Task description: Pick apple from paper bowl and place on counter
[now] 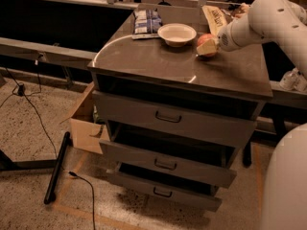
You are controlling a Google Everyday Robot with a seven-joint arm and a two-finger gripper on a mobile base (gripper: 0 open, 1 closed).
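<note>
The gripper (207,48) is open around the apple (205,38), down by the counter (158,63), just beside the paper bowl (176,34)

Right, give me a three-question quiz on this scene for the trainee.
1. True or false: the apple lies in the paper bowl.
2. The gripper is: A) inside the bowl, empty; B) open around the apple beside the bowl; C) out of sight.
3. Fill in: the bowl stands on the ____.

Key: 1 false. 2 B. 3 counter.
</note>
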